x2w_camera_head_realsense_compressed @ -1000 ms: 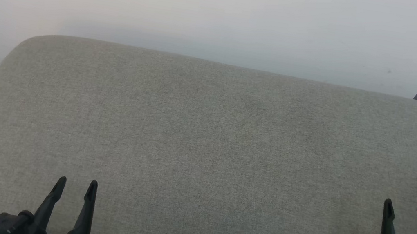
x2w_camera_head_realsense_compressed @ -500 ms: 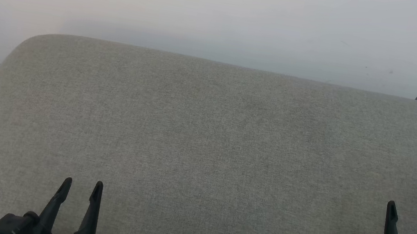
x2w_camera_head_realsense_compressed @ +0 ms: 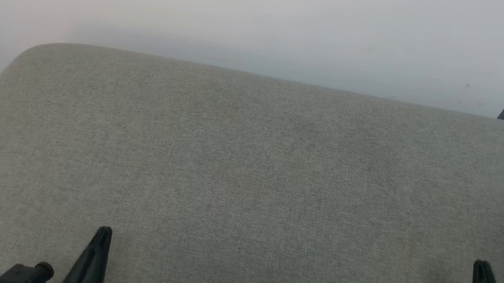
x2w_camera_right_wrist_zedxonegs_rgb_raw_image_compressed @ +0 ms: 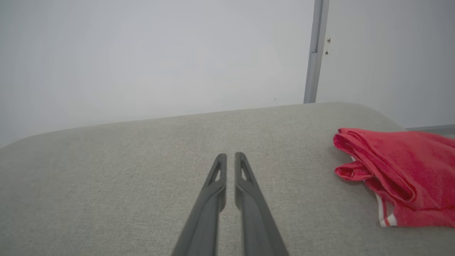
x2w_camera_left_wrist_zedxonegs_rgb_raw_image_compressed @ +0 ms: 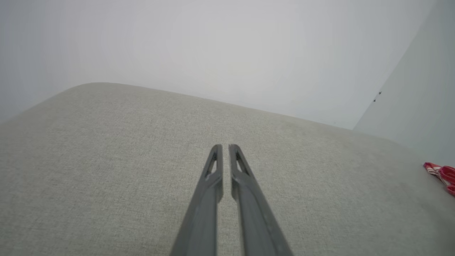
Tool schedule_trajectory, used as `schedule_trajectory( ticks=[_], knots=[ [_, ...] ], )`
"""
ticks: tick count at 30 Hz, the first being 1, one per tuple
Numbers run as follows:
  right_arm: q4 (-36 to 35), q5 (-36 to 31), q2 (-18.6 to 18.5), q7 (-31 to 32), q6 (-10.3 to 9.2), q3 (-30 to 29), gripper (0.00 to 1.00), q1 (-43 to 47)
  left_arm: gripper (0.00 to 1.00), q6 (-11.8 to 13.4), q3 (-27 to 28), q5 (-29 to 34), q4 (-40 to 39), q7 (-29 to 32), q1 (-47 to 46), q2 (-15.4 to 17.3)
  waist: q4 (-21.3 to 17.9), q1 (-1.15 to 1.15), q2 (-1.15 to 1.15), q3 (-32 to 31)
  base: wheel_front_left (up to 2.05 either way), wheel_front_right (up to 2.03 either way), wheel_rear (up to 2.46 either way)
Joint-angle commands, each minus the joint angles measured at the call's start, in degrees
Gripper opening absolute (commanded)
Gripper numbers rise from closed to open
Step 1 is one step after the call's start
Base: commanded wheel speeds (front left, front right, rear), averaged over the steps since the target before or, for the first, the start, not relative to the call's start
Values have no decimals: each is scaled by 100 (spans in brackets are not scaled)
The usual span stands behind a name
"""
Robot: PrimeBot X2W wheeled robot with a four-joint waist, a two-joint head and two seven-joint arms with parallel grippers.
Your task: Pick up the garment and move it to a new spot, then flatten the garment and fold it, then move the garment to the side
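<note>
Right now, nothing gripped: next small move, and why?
Probably open the right pincer and swing it right toward the garment: it's shut and empty, and the garment lies bunched to its right on the grey cushion.

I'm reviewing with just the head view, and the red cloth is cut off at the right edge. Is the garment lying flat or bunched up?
Observer: Bunched. The right wrist view shows the garment crumpled in folds on the grey cushion.
Operator: Each gripper looks like one finger here. Shut?
Observer: Yes. The wrist views show the left gripper and the right gripper with fingers nearly together, nothing between them.
</note>
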Motion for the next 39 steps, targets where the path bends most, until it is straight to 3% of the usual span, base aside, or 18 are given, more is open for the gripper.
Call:
schedule_trajectory(
  ticks=[1,19,39],
  knots=[
    [30,47,6,17,0,-7,0,-11,0,1,1,-47,12,9,-6,-8,-2,0,0,0,0,0,0],
    [209,1959,65,363,0,94,0,-313,0,0,189,-1873,221,445,-387,-58,-101,0,0,15,0,0,0],
    [358,3501,114,633,0,183,0,-560,0,-5,372,-3314,374,825,-695,-126,-200,0,0,31,0,0,0]
  ],
)
